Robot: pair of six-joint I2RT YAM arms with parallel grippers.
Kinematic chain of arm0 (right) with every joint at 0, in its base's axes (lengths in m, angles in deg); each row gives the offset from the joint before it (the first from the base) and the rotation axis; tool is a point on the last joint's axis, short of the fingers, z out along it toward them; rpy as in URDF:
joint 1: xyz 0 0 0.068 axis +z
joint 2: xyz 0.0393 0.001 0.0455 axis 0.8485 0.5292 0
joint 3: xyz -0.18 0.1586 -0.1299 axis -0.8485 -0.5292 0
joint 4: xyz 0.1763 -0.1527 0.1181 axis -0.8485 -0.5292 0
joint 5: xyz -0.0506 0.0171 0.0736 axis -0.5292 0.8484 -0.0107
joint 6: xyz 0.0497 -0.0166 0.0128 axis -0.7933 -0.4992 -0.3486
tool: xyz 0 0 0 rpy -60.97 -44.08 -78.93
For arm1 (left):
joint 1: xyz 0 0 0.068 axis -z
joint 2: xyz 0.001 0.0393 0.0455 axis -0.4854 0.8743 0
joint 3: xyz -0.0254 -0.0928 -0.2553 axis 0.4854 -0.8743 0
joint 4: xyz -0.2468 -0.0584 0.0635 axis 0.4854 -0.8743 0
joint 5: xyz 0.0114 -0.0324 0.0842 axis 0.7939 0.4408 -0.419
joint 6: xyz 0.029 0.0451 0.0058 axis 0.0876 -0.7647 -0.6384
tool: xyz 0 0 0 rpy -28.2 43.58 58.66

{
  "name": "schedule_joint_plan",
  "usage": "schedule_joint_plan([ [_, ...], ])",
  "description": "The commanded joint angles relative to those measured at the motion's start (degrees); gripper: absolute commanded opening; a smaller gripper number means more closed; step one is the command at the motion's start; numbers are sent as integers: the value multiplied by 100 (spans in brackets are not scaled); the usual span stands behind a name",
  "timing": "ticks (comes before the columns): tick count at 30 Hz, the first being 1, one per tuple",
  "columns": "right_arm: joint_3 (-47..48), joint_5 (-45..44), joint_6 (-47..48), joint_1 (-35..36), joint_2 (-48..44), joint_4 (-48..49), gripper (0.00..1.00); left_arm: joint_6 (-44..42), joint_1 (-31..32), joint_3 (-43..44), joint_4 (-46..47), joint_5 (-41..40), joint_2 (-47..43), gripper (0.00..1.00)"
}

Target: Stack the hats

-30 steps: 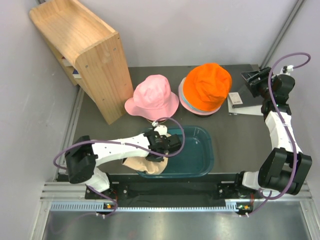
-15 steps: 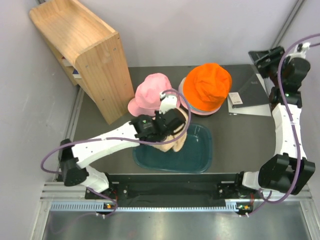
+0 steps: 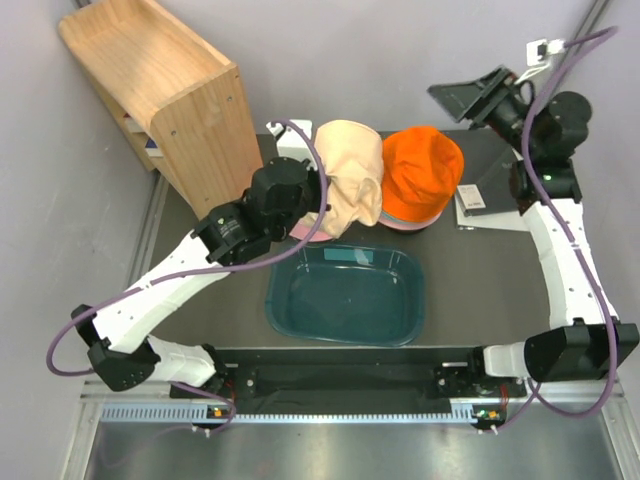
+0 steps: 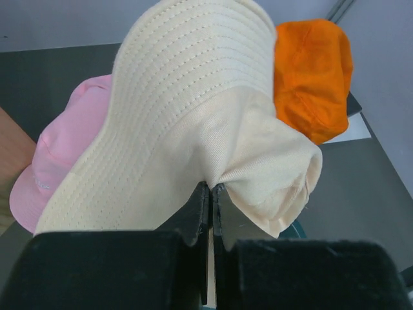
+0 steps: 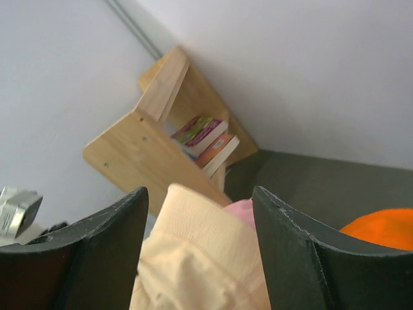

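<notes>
Watching the left gripper [image 4: 210, 188], I see its jaws pinched tight on a fold of the soft cream-beige fabric bucket hat [image 3: 350, 185] with its row-stitched brim, held over the pink cloth hat [image 4: 61, 152] beside the crumpled orange hat [image 3: 425, 172], while the right gripper [image 5: 200, 194] stands wide, holding nothing.

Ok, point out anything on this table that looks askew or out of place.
The beige hat hangs crumpled and lopsided from the shut left gripper, over the pink hat rather than seated squarely on it. Nothing looks spilled or damaged.
</notes>
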Motion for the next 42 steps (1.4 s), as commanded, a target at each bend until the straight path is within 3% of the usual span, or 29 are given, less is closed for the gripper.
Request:
schedule_joint_plan([
  [1,-413,237,163,605,-72,9,66,103,-337,319,264,69,-29,0],
  [13,-1170,-616,1789,1915,-732,-1671,63,815,-707,284,404,25,138,0],
  [23,-1135,-888,2571,2215,-293,-2251,57,859,-795,152,492,113,59,0],
  [31,-1030,-722,2677,2302,155,-2093,56,789,-856,82,519,184,50,0],
  [33,-995,-669,2677,2303,261,-2014,50,754,-874,55,519,210,50,0],
  [34,-969,-660,2668,2311,296,-1997,34,754,-891,29,519,219,41,0],
  [36,-829,-669,2677,2303,358,-2031,16,763,-935,-15,510,201,33,0],
  [37,-741,-704,2686,2303,367,-2127,0,780,-962,-59,484,106,15,0],
  [42,-222,-1126,2853,2303,323,-2638,0,850,-1067,-208,343,-133,-29,0],
])
